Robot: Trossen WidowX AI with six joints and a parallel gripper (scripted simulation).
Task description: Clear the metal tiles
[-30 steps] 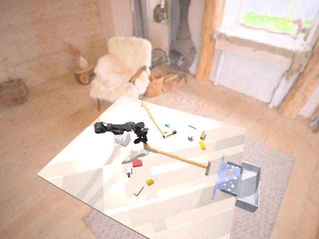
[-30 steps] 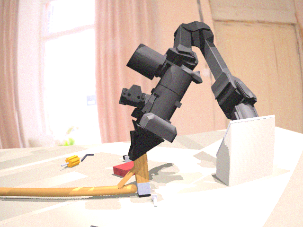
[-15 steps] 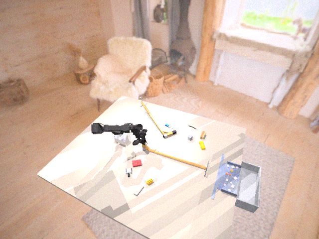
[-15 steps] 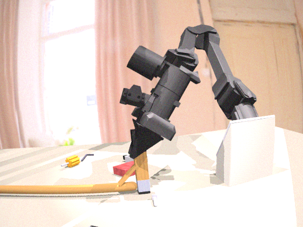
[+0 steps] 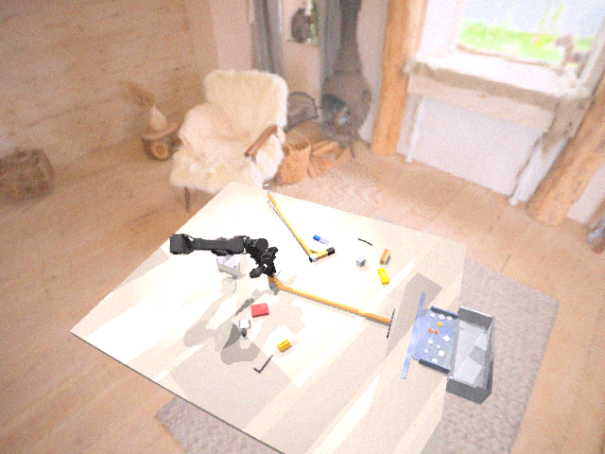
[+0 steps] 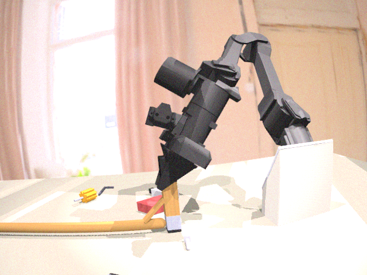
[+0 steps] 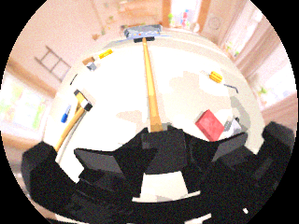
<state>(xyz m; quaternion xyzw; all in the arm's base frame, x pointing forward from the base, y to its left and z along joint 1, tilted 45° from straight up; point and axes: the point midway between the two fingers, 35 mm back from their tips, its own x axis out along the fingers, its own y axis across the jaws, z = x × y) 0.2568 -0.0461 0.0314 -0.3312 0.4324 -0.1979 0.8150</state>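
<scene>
the fingertips of the gripper (image 5: 268, 274) (image 6: 167, 184) (image 7: 164, 131) hide the upright grip's top; exterior view crops the long scraper (image 5: 337, 305) (image 6: 74, 227) (image 7: 150, 86) at left, blade unseen.

One bench plate (image 5: 419, 337) (image 7: 143, 33), one catch box (image 5: 469, 389) beside it.
On the plate: three orange tiles (image 5: 439, 324), several pale tiles (image 5: 445, 338), too small to count surely.

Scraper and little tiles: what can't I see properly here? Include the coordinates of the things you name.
- Scraper (image 5: 337, 304) (image 6: 89, 227) (image 7: 150, 84): in the exterior view, the left edge cuts off its far end.
- Top of its upright grip: the claw (image 5: 271, 276) (image 6: 167, 184) covers it in the exterior view.
- Tiles (image 5: 445, 338): too tiny in the wrist view to count.
</scene>
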